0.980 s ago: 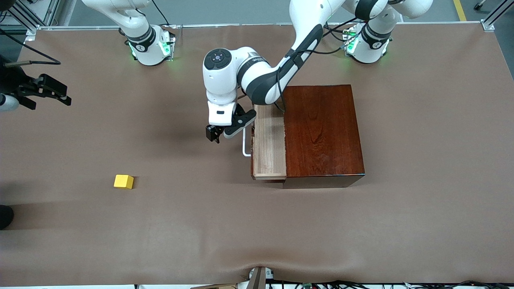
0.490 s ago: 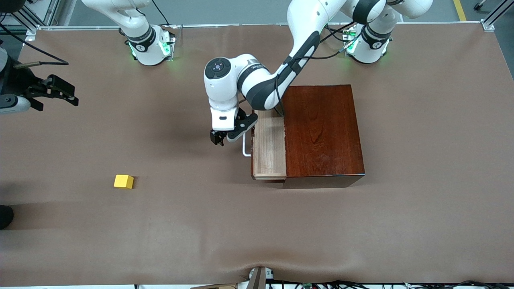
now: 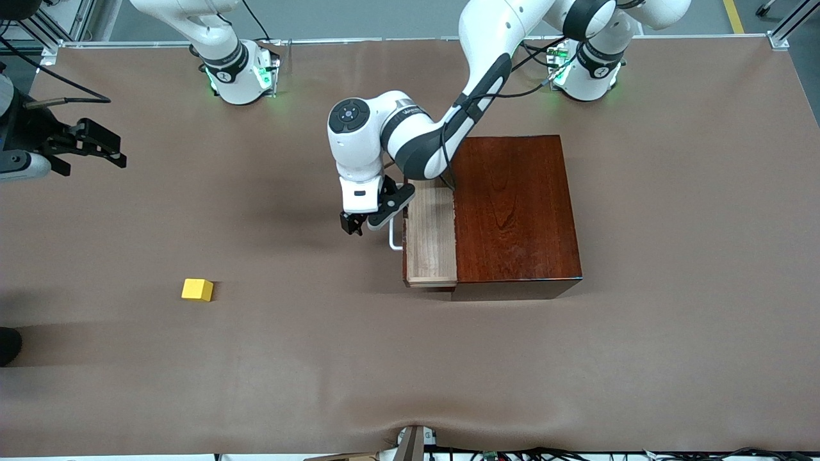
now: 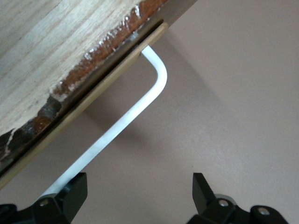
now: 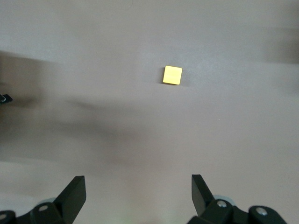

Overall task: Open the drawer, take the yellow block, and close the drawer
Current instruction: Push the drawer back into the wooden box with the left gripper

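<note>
Left gripper (image 3: 356, 225), fingers apart, beside drawer (image 3: 430, 238) handle (image 3: 394, 238).

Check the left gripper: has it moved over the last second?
Yes. Against the fixed wooden box, the left gripper has shifted toward it and toward the front camera, closing on the drawer's white handle.

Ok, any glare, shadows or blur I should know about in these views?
Front view: sharp; glossy sheen on the wooden box, arm shadow beside the left gripper. Left wrist view: the white handle casts a soft shadow; the drawer edge looks slightly soft. Right wrist view: dark shadow bands on the table, the yellow block clear.
</note>
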Tool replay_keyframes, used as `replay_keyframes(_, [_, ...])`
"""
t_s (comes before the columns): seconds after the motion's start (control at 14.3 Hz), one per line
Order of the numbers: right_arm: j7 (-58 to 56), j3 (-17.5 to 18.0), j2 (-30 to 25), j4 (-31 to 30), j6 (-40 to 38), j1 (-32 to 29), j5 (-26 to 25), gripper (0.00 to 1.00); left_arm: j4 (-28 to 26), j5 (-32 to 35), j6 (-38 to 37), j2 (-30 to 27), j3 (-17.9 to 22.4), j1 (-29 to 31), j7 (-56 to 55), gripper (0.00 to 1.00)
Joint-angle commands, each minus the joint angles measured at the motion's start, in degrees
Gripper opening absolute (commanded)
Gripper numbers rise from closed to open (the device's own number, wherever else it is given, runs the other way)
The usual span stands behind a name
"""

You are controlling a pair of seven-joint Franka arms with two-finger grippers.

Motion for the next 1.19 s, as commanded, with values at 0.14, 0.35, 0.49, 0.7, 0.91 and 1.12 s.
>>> replay_keyframes(0.14, [-0.1,-0.1,-0.2,0.7,-0.9,0.3,-0.7,1.0,1.0,1.3,-5.7,0.2,0.4,0.9,-0.4,1.0])
replay_keyframes(0.35, [-0.1,0.0,-0.2,0.7,-0.9,0.3,-0.7,1.0,0.9,1.4,-8.2,-0.1,0.4,1.2,-0.4,1.0])
replay_keyframes(0.49, [-0.1,0.0,-0.2,0.8,-0.9,0.4,-0.7,1.0,0.9,1.4,-9.3,-0.2,0.4,1.6,-0.4,1.0])
replay_keyframes(0.7, [0.0,0.1,-0.3,0.9,-0.8,0.5,-0.7,1.0,0.9,1.4,-10.4,-0.3,0.4,2.2,-0.4,1.0])
replay_keyframes(0.91, [0.0,0.1,-0.3,1.2,-1.0,0.6,-0.7,1.0,0.9,1.4,-10.7,-0.6,0.4,2.3,-0.4,1.0])
replay_keyframes(1.12, [0.0,-0.1,-0.3,1.3,-2.3,0.5,-0.7,1.0,0.8,1.6,-13.7,-1.4,0.4,3.8,-0.3,1.0])
